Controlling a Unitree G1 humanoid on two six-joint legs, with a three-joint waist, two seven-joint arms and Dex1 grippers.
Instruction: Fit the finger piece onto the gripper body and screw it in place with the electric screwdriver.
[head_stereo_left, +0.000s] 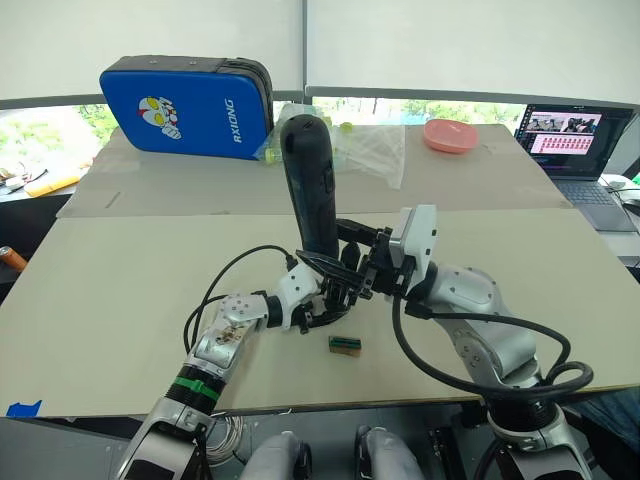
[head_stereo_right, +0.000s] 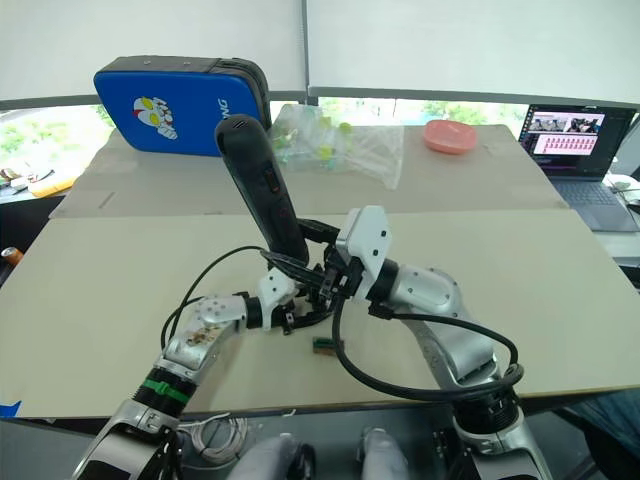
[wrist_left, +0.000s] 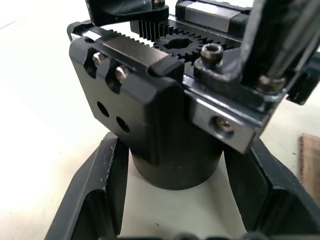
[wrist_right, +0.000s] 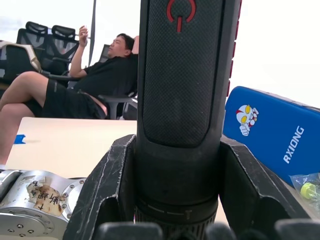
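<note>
The electric screwdriver stands nearly upright over the middle of the table, thick black, tip down. My right gripper is shut around its lower part, and its fingers clamp the barrel from both sides. My left gripper is shut on the gripper body, holding its round black base on the table. The body's gear and toothed rack face up, and the screwdriver's bit comes down beside a screw head. I cannot single out the finger piece in the black cluster.
A small green-and-brown block lies just in front of the grippers. At the back stand a blue case, a clear plastic bag, a pink bowl and a laptop. A person sits beyond the table.
</note>
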